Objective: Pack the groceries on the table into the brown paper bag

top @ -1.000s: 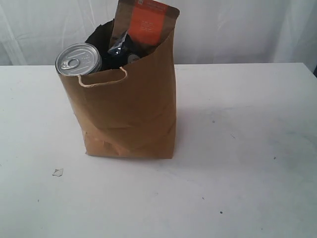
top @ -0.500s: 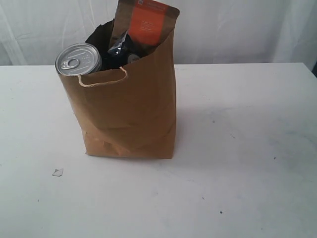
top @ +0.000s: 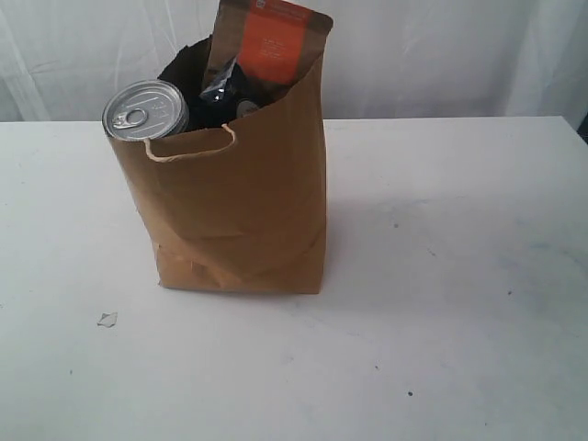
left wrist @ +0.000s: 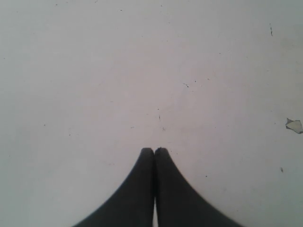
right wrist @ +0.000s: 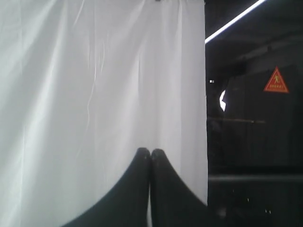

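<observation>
Pretty clearly a lab or test rig: a scuffed white tabletop (top: 459, 303) is backed by a hung white sheet (right wrist: 94, 71), and past its edge a dark hall (right wrist: 255, 142) is seen, with a strip light (right wrist: 235, 20) and an orange warning triangle (right wrist: 276, 81).

Exterior, left wrist share table (top: 459, 276); right faces curtain (right wrist: 94, 71)

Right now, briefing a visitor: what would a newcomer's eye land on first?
The brown paper bag stands upright left of centre on the white table. An orange-labelled pouch juts from its mouth, and a silver pull-tab lid pokes out at its left corner.
</observation>
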Robot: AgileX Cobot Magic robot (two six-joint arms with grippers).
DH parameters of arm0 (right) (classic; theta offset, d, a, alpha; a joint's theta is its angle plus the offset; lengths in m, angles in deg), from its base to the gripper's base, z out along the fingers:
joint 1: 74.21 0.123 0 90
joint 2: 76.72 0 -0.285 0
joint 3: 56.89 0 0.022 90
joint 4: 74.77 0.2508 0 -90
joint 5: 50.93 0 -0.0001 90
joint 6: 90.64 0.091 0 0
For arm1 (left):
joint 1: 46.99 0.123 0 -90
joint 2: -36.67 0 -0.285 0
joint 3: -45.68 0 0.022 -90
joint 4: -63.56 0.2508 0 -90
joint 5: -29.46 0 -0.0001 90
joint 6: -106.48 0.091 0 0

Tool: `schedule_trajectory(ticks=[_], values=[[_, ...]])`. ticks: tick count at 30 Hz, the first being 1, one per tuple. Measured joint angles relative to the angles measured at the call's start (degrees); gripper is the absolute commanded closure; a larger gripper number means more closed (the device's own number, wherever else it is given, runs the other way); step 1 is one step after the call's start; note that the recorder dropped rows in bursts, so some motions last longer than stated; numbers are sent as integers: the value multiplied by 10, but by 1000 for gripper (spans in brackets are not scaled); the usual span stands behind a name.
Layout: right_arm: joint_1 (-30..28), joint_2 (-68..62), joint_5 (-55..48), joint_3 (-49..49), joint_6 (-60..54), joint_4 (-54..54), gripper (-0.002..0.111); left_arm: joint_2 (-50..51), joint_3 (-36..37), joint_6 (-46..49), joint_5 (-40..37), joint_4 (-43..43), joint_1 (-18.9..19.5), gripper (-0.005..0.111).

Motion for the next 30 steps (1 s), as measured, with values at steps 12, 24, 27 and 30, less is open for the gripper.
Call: schedule_trajectory(ticks=[12,24,27,30], values=[[0,33,-6,-36,-11,1,108,0,0,0,0,0,0,107],[0,32,5,-320,-34,6,108,0,0,0,0,0,0,107],[0,32,7,-338,-34,6,108,0,0,0,0,0,0,107],[0,32,-9,-348,-34,6,108,0,0,0,0,0,0,107]])
